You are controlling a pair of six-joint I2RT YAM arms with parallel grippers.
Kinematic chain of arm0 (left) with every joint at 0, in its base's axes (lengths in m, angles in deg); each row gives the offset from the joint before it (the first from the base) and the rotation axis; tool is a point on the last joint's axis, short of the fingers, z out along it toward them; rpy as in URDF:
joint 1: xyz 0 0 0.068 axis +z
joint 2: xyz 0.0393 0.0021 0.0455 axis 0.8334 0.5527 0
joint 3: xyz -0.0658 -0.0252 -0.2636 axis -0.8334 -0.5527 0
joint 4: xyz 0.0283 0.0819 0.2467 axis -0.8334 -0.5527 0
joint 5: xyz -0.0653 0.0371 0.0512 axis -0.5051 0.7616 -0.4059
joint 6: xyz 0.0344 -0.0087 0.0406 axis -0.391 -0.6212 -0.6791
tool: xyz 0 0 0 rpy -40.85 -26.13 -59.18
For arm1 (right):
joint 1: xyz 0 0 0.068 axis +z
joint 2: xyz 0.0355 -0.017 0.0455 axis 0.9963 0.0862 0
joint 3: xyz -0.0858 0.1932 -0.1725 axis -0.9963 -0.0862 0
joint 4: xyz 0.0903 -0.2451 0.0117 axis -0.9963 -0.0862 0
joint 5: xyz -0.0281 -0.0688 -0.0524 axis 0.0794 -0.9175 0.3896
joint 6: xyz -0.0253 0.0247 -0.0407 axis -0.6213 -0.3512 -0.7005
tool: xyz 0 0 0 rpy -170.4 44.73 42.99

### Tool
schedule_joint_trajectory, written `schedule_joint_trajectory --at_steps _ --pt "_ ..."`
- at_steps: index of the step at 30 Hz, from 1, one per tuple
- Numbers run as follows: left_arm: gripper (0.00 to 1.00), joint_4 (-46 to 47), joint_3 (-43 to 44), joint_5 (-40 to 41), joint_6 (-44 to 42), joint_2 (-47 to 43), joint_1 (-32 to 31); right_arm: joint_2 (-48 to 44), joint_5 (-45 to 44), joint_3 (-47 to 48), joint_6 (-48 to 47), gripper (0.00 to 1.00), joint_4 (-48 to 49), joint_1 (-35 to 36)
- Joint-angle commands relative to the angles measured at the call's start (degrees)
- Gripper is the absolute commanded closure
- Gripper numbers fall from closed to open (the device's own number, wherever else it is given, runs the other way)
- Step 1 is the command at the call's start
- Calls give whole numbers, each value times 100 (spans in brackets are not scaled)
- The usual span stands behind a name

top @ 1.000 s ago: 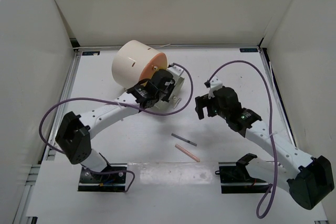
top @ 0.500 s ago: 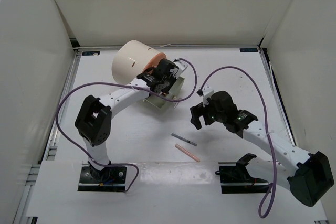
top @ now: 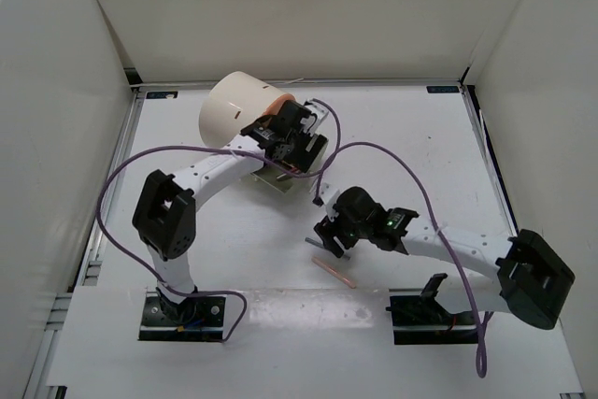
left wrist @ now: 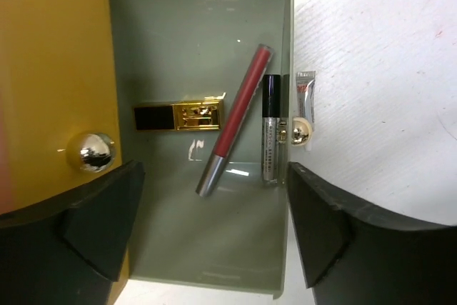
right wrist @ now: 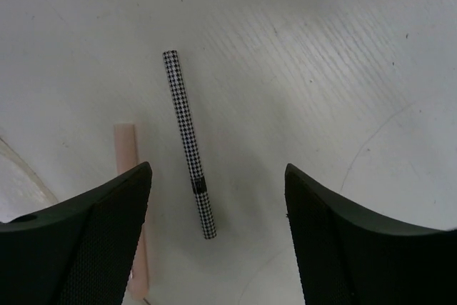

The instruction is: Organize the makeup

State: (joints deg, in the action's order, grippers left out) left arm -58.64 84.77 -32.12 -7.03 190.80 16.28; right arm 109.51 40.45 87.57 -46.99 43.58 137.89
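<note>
My left gripper [top: 288, 140] hangs open over a clear tray [top: 277, 178] beside the cream cylinder. In the left wrist view the tray [left wrist: 200, 26] holds a red pencil [left wrist: 235, 116], a black-and-gold lipstick [left wrist: 178, 116] and a silver-and-black tube [left wrist: 270, 133]. Nothing sits between the left gripper's [left wrist: 214, 208] jaws. My right gripper [top: 332, 229] is open and low over the grey checked pencil [top: 329, 249]. In the right wrist view that pencil [right wrist: 189, 141] lies between the fingers of the gripper [right wrist: 218, 176], untouched. A pink pencil [right wrist: 131, 198] lies beside the left finger [right wrist: 86, 248].
The big cream cylinder [top: 238, 111] with its orange front [left wrist: 53, 55] and a chrome knob [left wrist: 91, 151] stands left of the tray. A small silvery sachet [left wrist: 304, 116] lies on the table just outside the tray wall. White walls enclose the table.
The right arm has swung down and left from mid-table to just over the grey pencil. The left gripper moved further over the tray and has opened there.
</note>
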Motion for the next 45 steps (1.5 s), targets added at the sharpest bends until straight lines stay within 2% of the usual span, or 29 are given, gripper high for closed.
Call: schedule_joint_trajectory --at_steps 1,3,8,13,16,18,19,22,23,30,35,39,42,43,45 --pt "3 -121 300 -40 162 -604 8 230 -383 -120 -212 24 675 183" --pt "2 -43 238 -162 267 -955 -9 440 -383 -199 -238 29 1042 270" --pt "2 10 -165 -146 863 -1834 -9 828 -664 -297 -203 33 1388 403" --pt "1 238 -1183 -163 1277 -3257 8 1110 -1103 -366 -63 49 1536 744" --pt "2 221 -1667 -49 1567 -3968 44 1075 -1420 -507 227 69 1633 798" --pt "2 116 -1835 65 1716 -4278 70 1075 -1421 -586 280 75 1712 798" --pt "2 11 -1854 74 1761 -4505 79 1092 -1438 -621 315 83 1756 798" --pt "2 -287 -1907 92 1884 -4753 87 1145 -1543 -622 385 97 1748 798" --pt "2 -358 -1924 118 1945 -4788 88 1110 -1648 -604 421 99 1722 798" --pt "2 -465 -2310 102 2183 -5070 96 610 -2632 -149 228 100 1590 492" --pt "2 -535 -2591 21 2104 -5350 88 354 -2564 519 -352 100 1888 8" --pt "2 -535 -2820 215 2262 -5492 88 931 -2335 1608 -204 99 2178 -466" --pt "2 -412 -2978 206 2350 -5614 79 1528 -2352 2496 769 96 2127 -555" --pt "2 -394 -3048 198 2411 -5632 79 1706 -2526 2890 1538 96 2039 -573" --pt "2 -377 -3067 233 2473 -5703 79 2057 -2667 3148 2088 96 2056 -643"
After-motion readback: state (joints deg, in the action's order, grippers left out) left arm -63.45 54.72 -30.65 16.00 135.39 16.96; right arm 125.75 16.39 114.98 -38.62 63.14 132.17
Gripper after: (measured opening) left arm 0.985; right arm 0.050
